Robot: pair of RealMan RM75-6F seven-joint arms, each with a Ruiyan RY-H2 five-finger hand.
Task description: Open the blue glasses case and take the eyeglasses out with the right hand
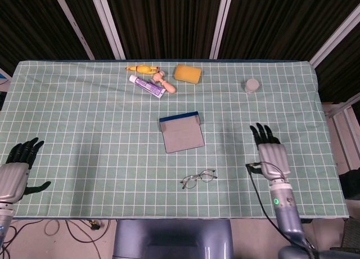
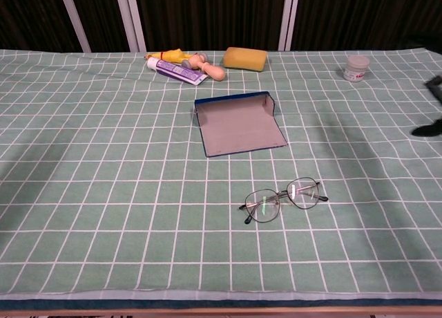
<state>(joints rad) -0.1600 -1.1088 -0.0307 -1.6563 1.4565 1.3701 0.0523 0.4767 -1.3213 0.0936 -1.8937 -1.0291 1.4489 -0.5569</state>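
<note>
The blue glasses case (image 1: 181, 133) (image 2: 239, 123) lies flat and open mid-table, its grey lining up. Nothing lies in the case. The thin-framed eyeglasses (image 1: 198, 178) (image 2: 283, 199) rest on the cloth in front of it, near the front edge. My right hand (image 1: 271, 152) is at the right side of the table, fingers spread, holding nothing; only its dark fingertips (image 2: 434, 84) show at the right edge of the chest view. My left hand (image 1: 16, 167) hovers at the far left front corner, fingers apart and empty.
At the back lie a yellow sponge (image 1: 187, 73), a purple toothpaste tube (image 1: 147, 85), a wooden piece (image 1: 164, 82) and a yellow toy (image 1: 142, 69). A small white jar (image 1: 252, 85) stands at the back right. A green checked cloth (image 1: 84, 124) covers the table.
</note>
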